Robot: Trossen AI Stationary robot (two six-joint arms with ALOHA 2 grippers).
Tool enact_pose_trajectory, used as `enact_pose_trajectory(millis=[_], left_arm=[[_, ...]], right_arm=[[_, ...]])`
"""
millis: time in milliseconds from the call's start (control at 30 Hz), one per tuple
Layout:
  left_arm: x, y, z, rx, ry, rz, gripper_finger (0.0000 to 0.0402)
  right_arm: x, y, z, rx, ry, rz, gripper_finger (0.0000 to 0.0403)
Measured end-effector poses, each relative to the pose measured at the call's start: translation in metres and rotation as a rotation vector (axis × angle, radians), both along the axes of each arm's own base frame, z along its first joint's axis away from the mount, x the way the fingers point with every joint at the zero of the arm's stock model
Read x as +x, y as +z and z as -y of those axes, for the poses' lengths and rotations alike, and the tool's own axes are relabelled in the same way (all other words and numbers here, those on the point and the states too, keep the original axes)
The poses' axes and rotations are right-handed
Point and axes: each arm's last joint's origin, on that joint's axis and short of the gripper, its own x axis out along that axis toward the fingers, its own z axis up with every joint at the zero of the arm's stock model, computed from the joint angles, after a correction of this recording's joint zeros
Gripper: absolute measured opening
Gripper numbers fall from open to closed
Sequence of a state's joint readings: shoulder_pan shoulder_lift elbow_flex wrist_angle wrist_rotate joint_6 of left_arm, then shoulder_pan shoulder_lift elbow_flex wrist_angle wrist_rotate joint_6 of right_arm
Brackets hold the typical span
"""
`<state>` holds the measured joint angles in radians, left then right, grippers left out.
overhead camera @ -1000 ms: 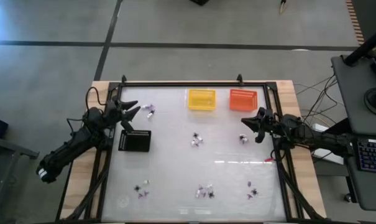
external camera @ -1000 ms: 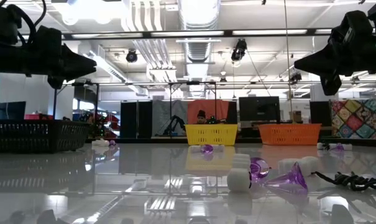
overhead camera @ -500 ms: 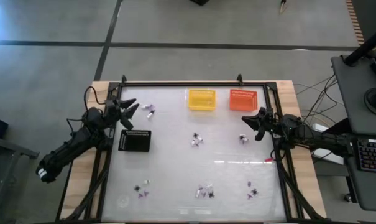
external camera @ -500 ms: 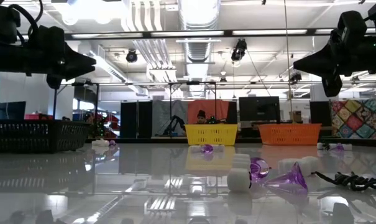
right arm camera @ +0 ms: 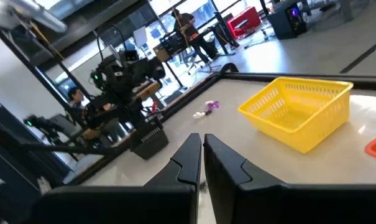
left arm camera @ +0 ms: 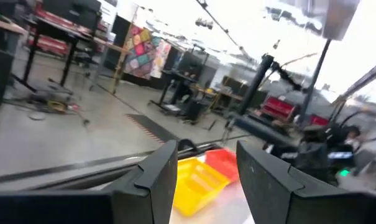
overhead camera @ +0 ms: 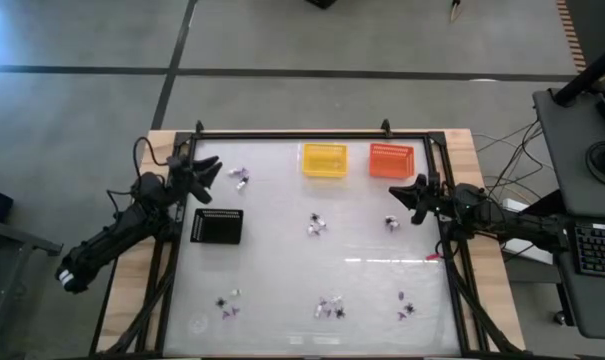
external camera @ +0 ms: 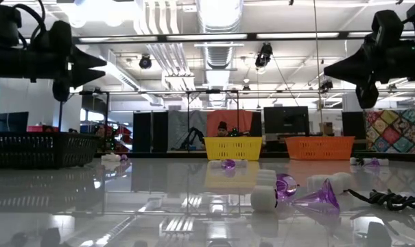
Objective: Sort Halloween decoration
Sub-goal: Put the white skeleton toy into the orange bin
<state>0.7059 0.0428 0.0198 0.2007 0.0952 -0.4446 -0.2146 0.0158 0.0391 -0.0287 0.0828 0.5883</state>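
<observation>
The Halloween decoration lies in several small clusters of black, purple and white trinkets on the glossy white table: one at the far left (overhead camera: 240,177), two in the middle (overhead camera: 316,223) (overhead camera: 391,222), and others along the near edge (overhead camera: 331,308). My left gripper (overhead camera: 207,168) hovers open above the table's far left, beside the black basket (overhead camera: 217,227), with nothing between its fingers (left arm camera: 156,171). My right gripper (overhead camera: 394,190) hovers shut at the right side, just near of the orange basket (overhead camera: 391,160) and above a trinket cluster. Both point roughly level.
A yellow basket (overhead camera: 324,160) and the orange one stand side by side at the table's far edge. A black frame (overhead camera: 312,134) rims the table. White and purple trinkets (external camera: 317,195) lie close to the low camera. A desk with a keyboard (overhead camera: 597,245) stands off to the right.
My left gripper has rolled about its own pointing line while staying in place and staying open; its two fingertips now show one above the other in the low view. My right gripper has rolled a little too, still shut. No trinket has moved.
</observation>
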Motion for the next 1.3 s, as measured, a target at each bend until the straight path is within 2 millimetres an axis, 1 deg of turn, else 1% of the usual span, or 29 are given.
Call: enact_pose_trajectory(millis=[200, 400, 800, 1100, 1300], left_arm=[[-0.0010, 0.0066, 0.0009, -0.051, -0.027, 0.121, 0.0148], [-0.0015, 0.0089, 0.0013, -0.103, -0.047, 0.185, 0.0148], [-0.0007, 0.0080, 0.0006, -0.189, -0.067, 0.231, 0.0148], [0.0011, 0.0059, -0.0010, -0.258, -0.072, 0.248, 0.0148], [0.0026, 0.0041, -0.0024, -0.344, -0.083, 0.281, 0.0148]], right_arm=[[0.0000, 0.0004, 0.0000, 0.134, 0.000, 0.045, 0.0013], [0.0000, 0.0004, 0.0000, 0.137, 0.000, 0.047, 0.0013], [0.0000, 0.0004, 0.0000, 0.127, 0.001, 0.043, 0.0013], [0.0000, 0.0004, -0.0001, 0.015, 0.003, 0.009, 0.0013], [0.0000, 0.0004, -0.0001, -0.088, 0.003, -0.022, 0.0013]])
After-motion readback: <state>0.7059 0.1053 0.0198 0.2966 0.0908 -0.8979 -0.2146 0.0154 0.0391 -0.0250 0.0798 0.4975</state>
